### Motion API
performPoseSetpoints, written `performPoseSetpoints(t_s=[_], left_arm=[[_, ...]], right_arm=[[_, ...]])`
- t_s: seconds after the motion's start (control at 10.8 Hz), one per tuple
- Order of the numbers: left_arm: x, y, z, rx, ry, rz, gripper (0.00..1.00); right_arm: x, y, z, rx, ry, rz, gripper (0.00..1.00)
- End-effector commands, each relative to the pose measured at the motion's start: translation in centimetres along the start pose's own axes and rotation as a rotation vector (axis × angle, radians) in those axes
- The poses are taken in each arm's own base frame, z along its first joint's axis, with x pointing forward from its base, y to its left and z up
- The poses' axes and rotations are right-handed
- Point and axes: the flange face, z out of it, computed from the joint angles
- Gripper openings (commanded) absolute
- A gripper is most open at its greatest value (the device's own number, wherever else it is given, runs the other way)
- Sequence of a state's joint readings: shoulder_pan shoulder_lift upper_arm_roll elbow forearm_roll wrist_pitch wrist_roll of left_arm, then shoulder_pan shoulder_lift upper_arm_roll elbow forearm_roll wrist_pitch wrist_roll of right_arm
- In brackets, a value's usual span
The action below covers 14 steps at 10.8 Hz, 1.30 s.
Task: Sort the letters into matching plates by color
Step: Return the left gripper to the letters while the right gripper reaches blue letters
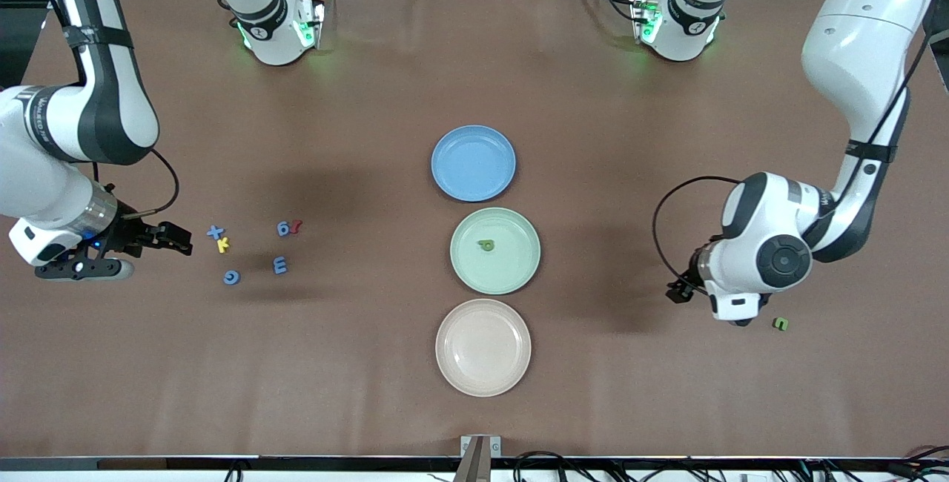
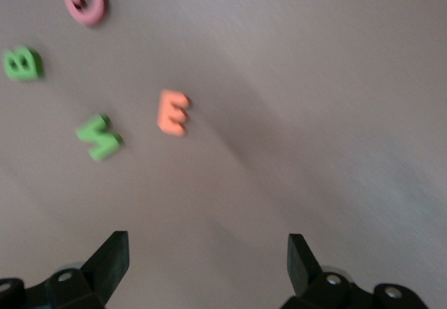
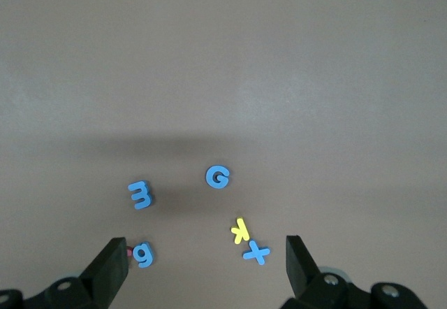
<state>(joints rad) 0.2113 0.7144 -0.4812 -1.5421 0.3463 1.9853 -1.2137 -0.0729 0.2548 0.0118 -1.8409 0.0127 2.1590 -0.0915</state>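
The right gripper (image 1: 174, 239), jaws spread and empty, hangs just beside the blue X (image 1: 214, 231), nearest of 4 blue letters; the left gripper (image 1: 678, 291), also wide, is moving.

Your brown counter (image 1: 296, 378) carries three plates (image 1: 473, 162) in a row mid-counter, loose blue letters (image 1: 279, 265) toward the right arm's end, green, pink and orange letters toward the left arm's.

Even overhead light, no glare on the table (image 1: 334, 393). My arms throw soft, diffuse shadows onto it. My left wrist view is motion-smeared, letters fuzzy-edged. My right wrist view is sharp, with one broad dim shadow band.
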Motion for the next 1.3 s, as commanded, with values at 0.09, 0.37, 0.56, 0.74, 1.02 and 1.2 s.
performPoseSetpoints(t_s=[0.09,0.37,0.56,0.74,1.02,1.2], left_arm=[[3.0,-5.4,1.6,0.089,0.032,0.17,1.0],[0.6,-7.0,2.4,0.104,0.046,0.249,1.0],[-0.4,-8.4,2.4,0.077,0.077,0.278,1.0],[-0.9,-8.2,1.6,0.063,0.094,0.322,1.0],[-3.2,-9.8,0.9,0.002,0.181,0.483,1.0],[-3.3,-10.8,1.2,-0.006,0.201,0.631,1.0]], right_arm=[[-1.7,0.0,2.0,-0.007,-0.086,-0.037,1.0],[-3.5,1.1,1.5,0.006,-0.151,-0.086,1.0],[-5.0,0.9,3.2,0.025,-0.216,-0.174,1.0],[-6.0,0.9,4.6,0.041,-0.243,-0.255,1.0],[-7.1,0.9,6.0,0.059,-0.261,-0.446,1.0],[-8.0,1.3,7.8,0.06,-0.237,-0.582,1.0]])
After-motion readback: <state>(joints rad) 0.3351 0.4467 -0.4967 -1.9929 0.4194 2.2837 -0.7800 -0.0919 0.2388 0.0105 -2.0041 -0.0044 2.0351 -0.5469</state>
